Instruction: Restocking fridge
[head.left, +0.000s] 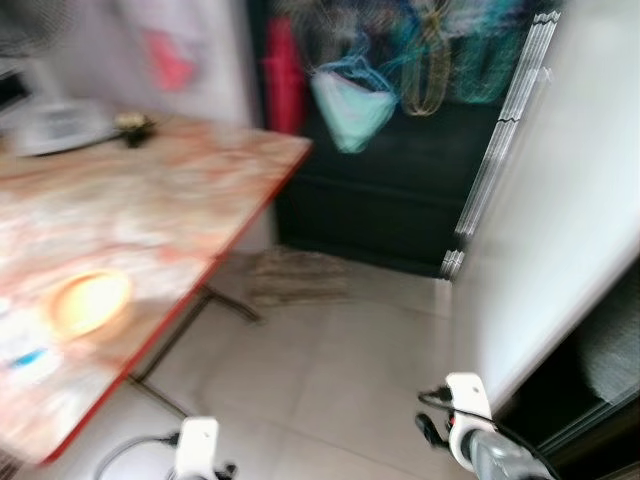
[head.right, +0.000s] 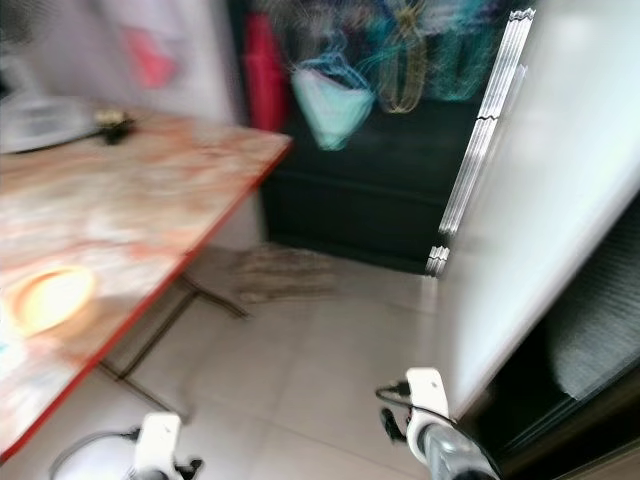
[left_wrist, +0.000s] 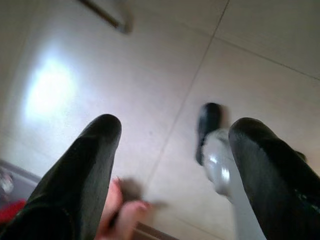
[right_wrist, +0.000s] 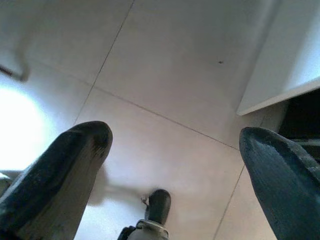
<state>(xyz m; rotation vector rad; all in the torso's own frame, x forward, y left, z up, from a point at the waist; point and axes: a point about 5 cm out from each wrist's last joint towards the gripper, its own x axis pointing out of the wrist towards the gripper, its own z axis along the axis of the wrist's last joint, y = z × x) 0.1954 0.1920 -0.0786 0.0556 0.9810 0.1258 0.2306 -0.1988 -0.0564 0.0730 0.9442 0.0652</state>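
**Silver arms lowered over tiled floor**

Left gripper: hanging low, fingers spread apart, holding nothing. Right gripper: likewise low, fingers apart. White fridge door: standing open beside right arm. Marbled table: left side, orange bowl near front edge.

- A marbled counter with a red edge stands on the left.
- An orange bowl sits near its front edge.
- A white appliance sits at the far end, a small dark thing just beside it.
- A mat lies on the tiled floor.
- A pale bag hangs at the back.
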